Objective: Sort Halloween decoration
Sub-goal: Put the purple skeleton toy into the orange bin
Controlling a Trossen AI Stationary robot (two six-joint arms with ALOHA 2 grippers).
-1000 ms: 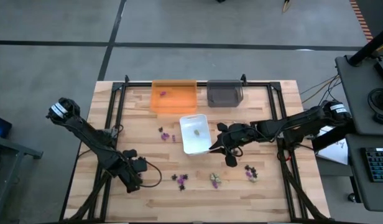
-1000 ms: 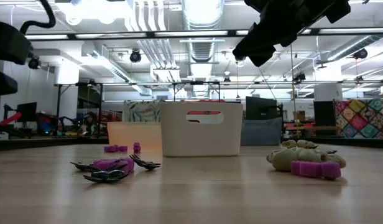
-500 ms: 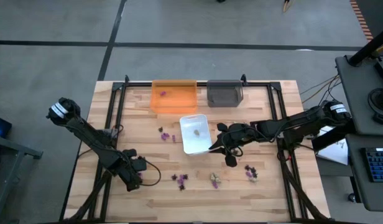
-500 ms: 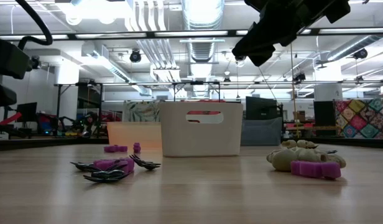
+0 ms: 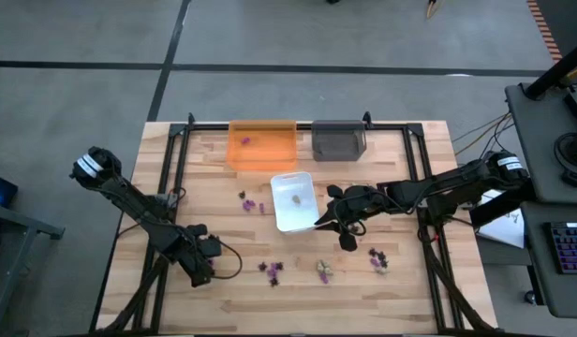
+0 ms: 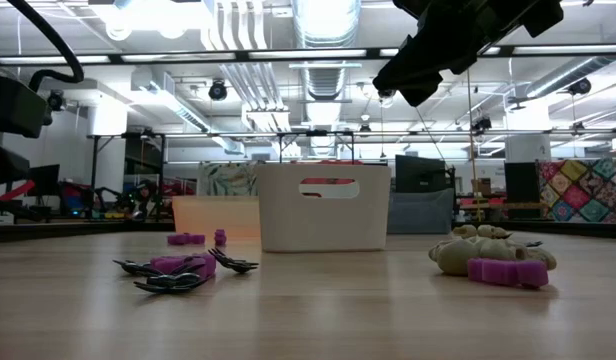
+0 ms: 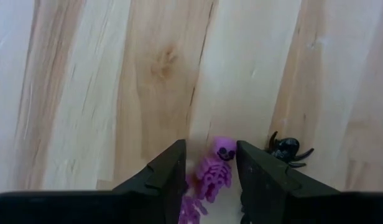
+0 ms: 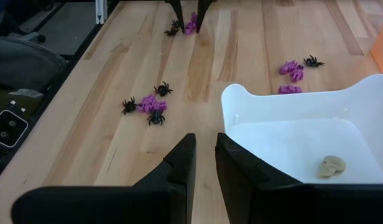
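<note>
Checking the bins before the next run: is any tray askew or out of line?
Yes. The white tray stands alone near the table's middle, turned at a slant, while the orange tray and grey tray sit squarely side by side at the far edge. The right gripper is at its near corner.

The high view looks straight down on the whole table [image 5: 223, 187]; the low view sits at tabletop height, level toward the room. Both share the white tray [image 5: 294, 200], which the right wrist view sees near; the left wrist view looks closely down at toys on the wood.
</note>
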